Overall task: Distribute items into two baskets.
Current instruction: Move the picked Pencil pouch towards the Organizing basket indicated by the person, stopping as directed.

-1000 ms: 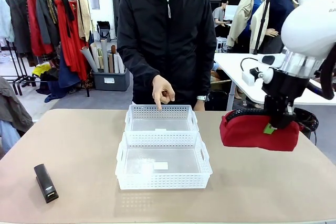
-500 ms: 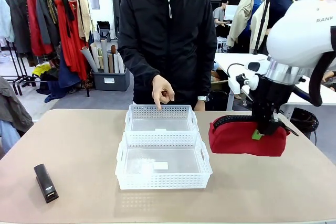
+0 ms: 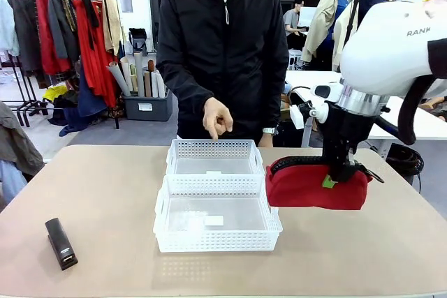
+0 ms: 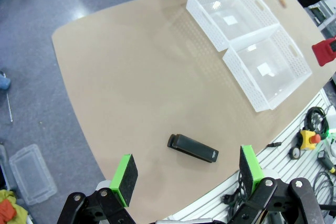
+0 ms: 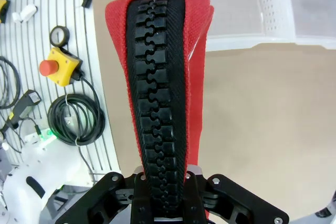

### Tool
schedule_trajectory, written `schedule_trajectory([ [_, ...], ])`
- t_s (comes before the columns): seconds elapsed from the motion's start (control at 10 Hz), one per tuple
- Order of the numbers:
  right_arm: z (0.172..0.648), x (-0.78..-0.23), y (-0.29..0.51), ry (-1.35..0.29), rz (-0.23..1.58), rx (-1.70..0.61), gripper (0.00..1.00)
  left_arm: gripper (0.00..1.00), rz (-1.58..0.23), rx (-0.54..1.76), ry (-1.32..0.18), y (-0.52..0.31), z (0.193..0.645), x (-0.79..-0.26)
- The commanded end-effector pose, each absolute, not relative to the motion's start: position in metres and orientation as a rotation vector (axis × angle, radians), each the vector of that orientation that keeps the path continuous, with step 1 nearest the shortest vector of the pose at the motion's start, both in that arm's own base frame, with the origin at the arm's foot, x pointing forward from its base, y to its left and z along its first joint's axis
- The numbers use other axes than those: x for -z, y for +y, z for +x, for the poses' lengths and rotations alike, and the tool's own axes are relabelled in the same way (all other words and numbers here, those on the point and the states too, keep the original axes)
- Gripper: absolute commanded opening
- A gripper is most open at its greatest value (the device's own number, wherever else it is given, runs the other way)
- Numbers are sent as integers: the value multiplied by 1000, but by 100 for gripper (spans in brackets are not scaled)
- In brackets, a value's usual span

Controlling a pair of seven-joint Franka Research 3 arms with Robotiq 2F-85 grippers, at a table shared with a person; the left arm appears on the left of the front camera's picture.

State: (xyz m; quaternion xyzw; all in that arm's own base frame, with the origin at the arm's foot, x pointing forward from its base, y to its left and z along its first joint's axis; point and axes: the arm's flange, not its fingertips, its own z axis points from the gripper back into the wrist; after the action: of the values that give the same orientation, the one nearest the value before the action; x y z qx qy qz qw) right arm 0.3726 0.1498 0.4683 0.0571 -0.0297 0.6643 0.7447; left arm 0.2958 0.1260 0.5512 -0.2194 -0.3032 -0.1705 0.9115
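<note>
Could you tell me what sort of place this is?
Probably a robotics lab in a shared workroom: a white robot arm over the table, an emergency-stop button and cables beside it, and a rack of hanging clothes behind.

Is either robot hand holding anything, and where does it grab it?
The right gripper is shut on the red pouch, pinching it by its red sides, across the zippered top. The left gripper is open, holding nothing.
</note>
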Motion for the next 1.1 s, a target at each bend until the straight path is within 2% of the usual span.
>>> schedule_trajectory([
  [0.0, 368, -461, 164, -86, 75, -1400, 0, 100, -463, 361, -634, 125, 296, -551],
  [0.5, 369, -448, 187, -67, 19, -1414, 0, 100, -463, 361, -634, 125, 296, -551],
  [0.8, 394, -490, 64, -97, 45, -1353, 0, 100, -463, 361, -634, 125, 296, -551],
  [1.0, 402, -496, 37, -92, 70, -1329, 0, 100, -463, 361, -634, 125, 296, -551],
])
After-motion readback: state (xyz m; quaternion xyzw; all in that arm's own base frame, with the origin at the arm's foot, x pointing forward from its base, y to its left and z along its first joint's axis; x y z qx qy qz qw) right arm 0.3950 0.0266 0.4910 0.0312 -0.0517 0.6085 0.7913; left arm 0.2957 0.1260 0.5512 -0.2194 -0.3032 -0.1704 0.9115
